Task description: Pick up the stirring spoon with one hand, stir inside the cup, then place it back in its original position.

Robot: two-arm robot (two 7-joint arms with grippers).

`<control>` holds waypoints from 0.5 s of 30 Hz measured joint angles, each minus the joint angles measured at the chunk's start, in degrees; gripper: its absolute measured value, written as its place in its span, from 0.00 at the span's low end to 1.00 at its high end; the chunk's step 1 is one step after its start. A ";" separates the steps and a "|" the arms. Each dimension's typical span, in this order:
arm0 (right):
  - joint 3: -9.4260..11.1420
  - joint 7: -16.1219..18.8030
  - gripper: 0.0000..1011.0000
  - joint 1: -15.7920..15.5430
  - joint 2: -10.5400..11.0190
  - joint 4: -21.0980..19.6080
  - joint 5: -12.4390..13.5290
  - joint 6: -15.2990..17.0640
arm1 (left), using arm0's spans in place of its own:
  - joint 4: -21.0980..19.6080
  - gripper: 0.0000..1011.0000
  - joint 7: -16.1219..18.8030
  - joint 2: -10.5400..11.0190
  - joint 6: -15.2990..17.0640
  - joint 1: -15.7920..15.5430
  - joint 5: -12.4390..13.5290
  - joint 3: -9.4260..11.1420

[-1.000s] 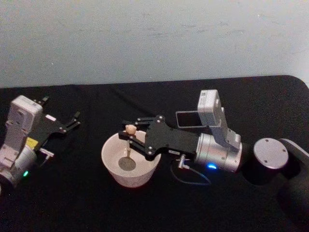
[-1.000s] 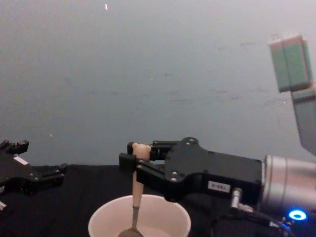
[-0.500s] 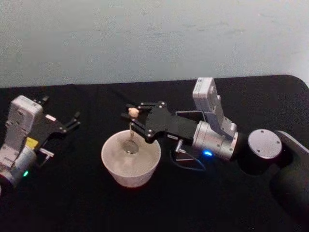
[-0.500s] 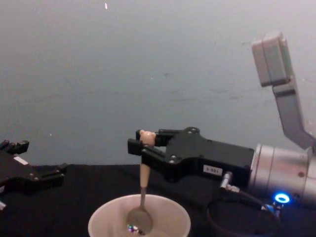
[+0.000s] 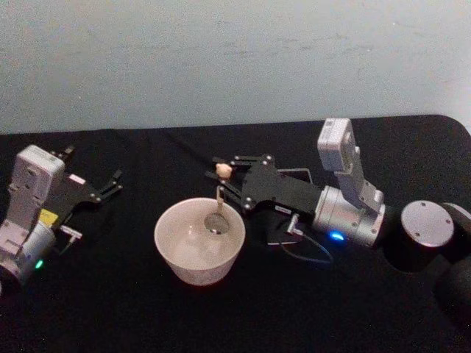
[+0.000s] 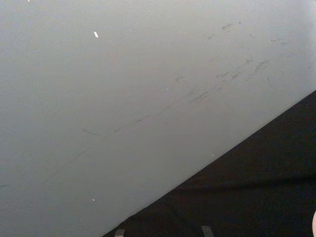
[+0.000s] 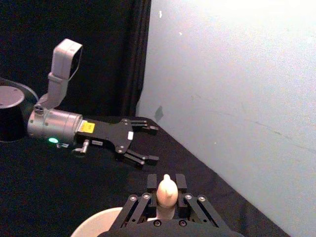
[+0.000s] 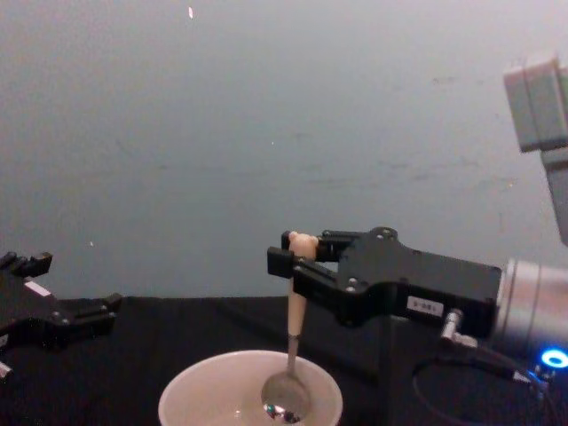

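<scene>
The right gripper (image 5: 223, 170) stands farther right than a second ago, when it hung over the middle of the cup (image 5: 197, 269). It now reaches in from the right above the cup's far right rim, its jaws clenched on the top of the stirring spoon (image 5: 219, 195) just below the bear head. The spoon's shiny bowl has gone with it, from the centre of the cup's floor to the far right side of the inside. The cup stands where it did, near the middle of the black tabletop (image 5: 221, 316). The left gripper (image 5: 93, 168) has not moved: it lies parked at the left, well apart from the cup, jaws released.

From the side, the chest view shows the stirring spoon (image 8: 291, 342) hanging from the right gripper (image 8: 297, 253) almost upright, leaning a little, with its bowl below the rim of the cup (image 8: 177, 398). The head view gives the cup's full round rim. The right wrist view looks past the right gripper (image 7: 167, 192) to the left gripper (image 7: 150, 144) beyond it, its jaws spread. The left wrist view takes in the pale wall (image 6: 123, 89) and the tabletop (image 6: 276, 177).
</scene>
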 joint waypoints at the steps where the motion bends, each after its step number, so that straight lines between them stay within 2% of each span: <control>1: 0.05 0.04 0.21 -0.29 0.25 -0.41 0.10 0.16 | 0.00 0.99 0.00 0.00 0.00 0.00 0.00 0.00; 8: -0.03 0.90 0.21 -2.51 1.95 -3.69 1.11 1.45 | 0.00 0.99 0.00 0.00 0.00 0.00 0.00 0.00; 15: -1.53 2.75 0.21 -3.67 2.50 -5.84 1.99 2.08 | 0.00 0.99 0.00 0.00 0.00 0.00 0.00 0.00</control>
